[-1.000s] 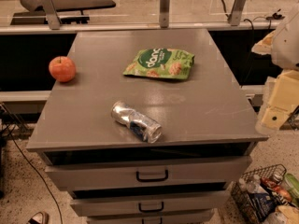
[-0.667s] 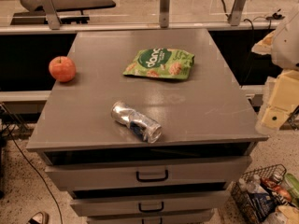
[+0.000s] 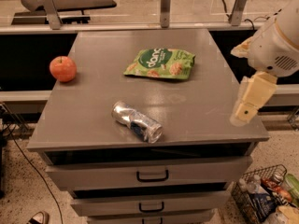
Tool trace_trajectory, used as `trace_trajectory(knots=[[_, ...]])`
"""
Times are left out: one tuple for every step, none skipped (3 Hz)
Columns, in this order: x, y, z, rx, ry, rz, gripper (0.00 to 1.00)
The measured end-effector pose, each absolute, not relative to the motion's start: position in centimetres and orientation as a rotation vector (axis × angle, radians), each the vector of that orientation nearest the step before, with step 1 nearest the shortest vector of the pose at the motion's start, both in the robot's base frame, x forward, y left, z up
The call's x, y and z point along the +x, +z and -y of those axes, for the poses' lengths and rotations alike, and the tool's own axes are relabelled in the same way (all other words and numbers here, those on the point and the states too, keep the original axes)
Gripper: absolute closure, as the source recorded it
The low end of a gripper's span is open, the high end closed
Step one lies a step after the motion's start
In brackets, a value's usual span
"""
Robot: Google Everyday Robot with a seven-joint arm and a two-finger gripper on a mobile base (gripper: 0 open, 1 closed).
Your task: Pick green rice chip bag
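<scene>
The green rice chip bag [image 3: 160, 64] lies flat on the far middle of the grey cabinet top [image 3: 196, 101]. It is light green with a dark-green round logo and pictured tan chips. My gripper [image 3: 244, 112] hangs from the white arm [image 3: 275, 43] at the right edge of the cabinet top, over its front right corner. It is well to the right of the bag and nearer to me, apart from it and holding nothing that I can see.
A crushed silver can [image 3: 136, 121] lies near the front middle. A red-orange apple [image 3: 62, 68] sits at the left edge. Drawers [image 3: 152, 175] are below the top. A wire basket [image 3: 268, 195] with items stands on the floor at lower right.
The gripper has moved a little to the left, from beside the cabinet to over its right edge. The bag, can and apple have not moved.
</scene>
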State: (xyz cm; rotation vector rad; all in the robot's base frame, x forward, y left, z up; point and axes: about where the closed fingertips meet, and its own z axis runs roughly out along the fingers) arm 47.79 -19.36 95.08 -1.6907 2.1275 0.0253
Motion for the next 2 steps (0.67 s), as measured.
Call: trace_trajectory(knots=[[51.6,93.9,17.6,-1.668,0.071,-2.048,0.0],[56.1,93.2,15.7,-1.624,0.133,-1.98,0.0]])
